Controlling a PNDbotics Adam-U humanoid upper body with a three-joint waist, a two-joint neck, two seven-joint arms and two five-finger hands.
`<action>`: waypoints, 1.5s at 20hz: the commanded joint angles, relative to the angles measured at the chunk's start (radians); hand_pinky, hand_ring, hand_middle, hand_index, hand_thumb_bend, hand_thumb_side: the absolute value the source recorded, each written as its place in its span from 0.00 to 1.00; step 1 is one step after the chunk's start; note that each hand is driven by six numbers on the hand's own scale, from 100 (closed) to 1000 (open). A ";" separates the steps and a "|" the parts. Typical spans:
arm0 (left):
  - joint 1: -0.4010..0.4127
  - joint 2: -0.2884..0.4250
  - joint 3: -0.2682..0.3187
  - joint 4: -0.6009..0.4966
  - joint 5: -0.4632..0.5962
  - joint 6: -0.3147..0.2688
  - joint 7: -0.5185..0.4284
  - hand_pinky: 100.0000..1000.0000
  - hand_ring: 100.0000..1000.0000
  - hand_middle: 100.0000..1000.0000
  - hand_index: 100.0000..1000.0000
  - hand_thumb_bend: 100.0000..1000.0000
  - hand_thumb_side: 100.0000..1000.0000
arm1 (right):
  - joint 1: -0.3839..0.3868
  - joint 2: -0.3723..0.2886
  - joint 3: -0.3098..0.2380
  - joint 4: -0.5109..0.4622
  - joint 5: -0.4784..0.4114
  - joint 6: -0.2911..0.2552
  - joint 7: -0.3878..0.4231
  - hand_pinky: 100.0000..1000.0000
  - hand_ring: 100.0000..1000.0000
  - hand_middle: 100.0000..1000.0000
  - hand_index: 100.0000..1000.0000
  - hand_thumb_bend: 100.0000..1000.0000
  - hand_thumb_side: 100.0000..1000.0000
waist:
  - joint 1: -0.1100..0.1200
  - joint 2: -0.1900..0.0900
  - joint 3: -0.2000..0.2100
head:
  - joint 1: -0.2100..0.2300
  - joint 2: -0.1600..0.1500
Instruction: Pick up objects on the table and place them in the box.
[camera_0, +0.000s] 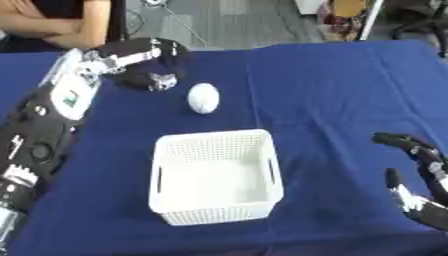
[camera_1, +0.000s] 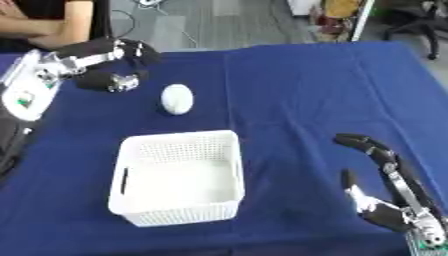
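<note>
Basket (camera_0: 175, 216): white, nothing visible inside; none of the task looks done.
Egg-shaped thing (camera_0: 203, 98): white, on the blue cloth (camera_0: 341, 90) just beyond the basket, untouched.
Left hand (camera_0: 144, 62): beyond the basket, beside the egg-shaped thing, fingers curled, holding nothing visible.
Right hand (camera_1: 385, 190): right of the basket, open, idle.
Left to do: grasp, carry, drop in.

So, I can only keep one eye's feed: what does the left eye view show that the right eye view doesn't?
Only the left eye view: the left arm running down the whole left edge. Only the right eye view: the open right hand whole, down to its wrist; the left eye view cuts it off at the edge. Both: the box, the white ball, the blue cloth, and the left hand beyond the ball, to its left.
</note>
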 joint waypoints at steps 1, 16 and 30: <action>-0.025 0.003 0.006 -0.003 -0.013 -0.039 -0.015 0.67 0.73 0.89 0.90 0.66 0.87 | -0.011 -0.013 -0.002 -0.017 -0.005 -0.003 0.004 0.87 0.87 0.76 0.86 0.00 0.47 | -0.001 -0.009 -0.001 | -0.005 -0.017; -0.027 -0.039 -0.006 0.023 -0.081 -0.086 0.056 0.68 0.73 0.88 0.90 0.64 0.87 | -0.016 -0.016 0.002 -0.017 -0.006 -0.005 0.007 0.87 0.87 0.76 0.86 0.00 0.47 | -0.001 -0.002 -0.012 | -0.002 -0.030; -0.029 -0.064 -0.013 0.041 -0.120 -0.103 0.060 0.69 0.73 0.88 0.90 0.64 0.88 | -0.021 -0.015 0.004 -0.018 -0.008 -0.008 0.010 0.87 0.87 0.76 0.87 0.00 0.47 | -0.005 0.006 -0.019 | 0.003 -0.042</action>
